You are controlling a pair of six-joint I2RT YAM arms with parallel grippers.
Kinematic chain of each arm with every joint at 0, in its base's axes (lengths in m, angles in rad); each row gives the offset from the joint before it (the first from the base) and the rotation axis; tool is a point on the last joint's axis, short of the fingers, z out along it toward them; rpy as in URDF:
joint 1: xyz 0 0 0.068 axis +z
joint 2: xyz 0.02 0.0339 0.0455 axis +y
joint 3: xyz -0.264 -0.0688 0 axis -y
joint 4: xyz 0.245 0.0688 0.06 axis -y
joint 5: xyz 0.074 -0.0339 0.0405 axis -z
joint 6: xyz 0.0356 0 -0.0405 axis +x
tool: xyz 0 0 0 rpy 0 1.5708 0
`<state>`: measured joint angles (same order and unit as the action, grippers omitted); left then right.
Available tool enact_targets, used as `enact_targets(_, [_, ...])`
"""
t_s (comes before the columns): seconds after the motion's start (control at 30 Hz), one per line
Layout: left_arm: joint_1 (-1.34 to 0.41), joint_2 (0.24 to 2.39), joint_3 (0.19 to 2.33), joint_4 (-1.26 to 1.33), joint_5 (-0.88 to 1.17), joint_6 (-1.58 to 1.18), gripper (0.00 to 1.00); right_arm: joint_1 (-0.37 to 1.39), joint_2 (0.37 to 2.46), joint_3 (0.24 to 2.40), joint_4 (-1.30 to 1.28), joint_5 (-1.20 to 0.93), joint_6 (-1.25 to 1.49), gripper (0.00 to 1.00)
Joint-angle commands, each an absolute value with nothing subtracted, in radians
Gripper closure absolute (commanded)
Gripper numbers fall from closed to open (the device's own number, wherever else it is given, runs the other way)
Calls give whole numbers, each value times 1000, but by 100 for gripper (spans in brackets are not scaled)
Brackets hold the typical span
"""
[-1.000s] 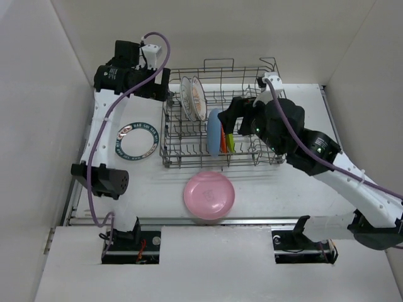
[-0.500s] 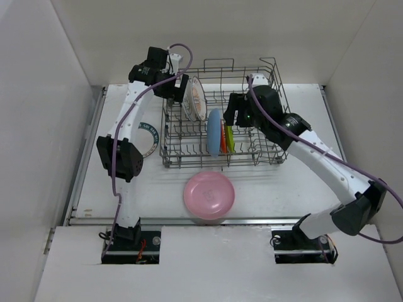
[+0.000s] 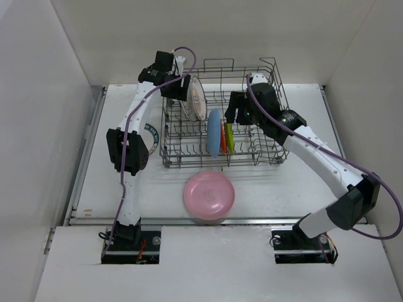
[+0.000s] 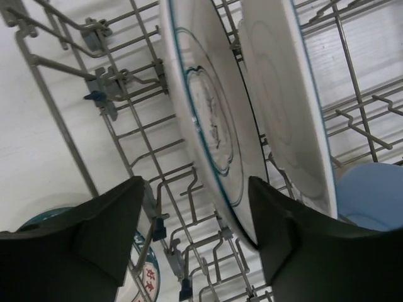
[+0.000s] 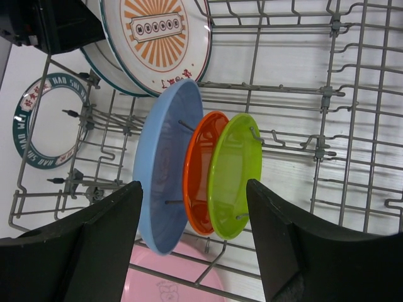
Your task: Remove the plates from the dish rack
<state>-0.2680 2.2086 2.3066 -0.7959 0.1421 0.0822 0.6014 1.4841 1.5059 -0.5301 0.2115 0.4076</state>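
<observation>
The white table (image 3: 283,189) carries the dish rack (image 3: 189,162) on its far half. The left arm (image 3: 129,151) rises from its base at the near edge, folds at a dark elbow beside the rack's left side and reaches on to the rack's far left corner. The right arm (image 3: 321,157) swings out to an elbow near the table's right edge, then stretches back over the middle of the rack with its wrist tipped down. A pink plate (image 3: 209,195) lies flat on the table just in front of the rack. A teal-ringed plate (image 5: 38,119) lies flat to the rack's left, partly hidden by the left arm. Upright in the far left corner stand a sunburst plate (image 5: 157,38) and, close behind it, a second white plate (image 4: 208,119). A blue plate (image 5: 165,163), an orange plate (image 5: 200,173) and a lime green plate (image 5: 234,173) stand side by side mid-rack. The left gripper (image 4: 195,207) is spread wide. The second white plate's upper rim lies between its fingers, close to one; whether they touch I cannot tell. The right gripper (image 5: 194,195) hangs spread above the three coloured plates, holding nothing.
</observation>
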Motion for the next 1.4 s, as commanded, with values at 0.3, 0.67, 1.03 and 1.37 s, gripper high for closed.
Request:
enact_targets(0.3, [-273, 2168, 2345, -747, 106, 25, 94, 598, 1493, 1509, -476, 204, 388, 28])
enact_targets(0.67, [-324, 2083, 2388, -661, -177, 37, 100, 598, 1443, 1491, -485, 241, 388, 28])
enact_targets(1.03, [-342, 2020, 2451, -586, -299, 163, 100, 598, 1416, 1491, -494, 259, 388, 28])
enact_targets(1.37, [-279, 2011, 2526, -586, -351, 124, 100, 598, 1387, 1482, -494, 259, 388, 28])
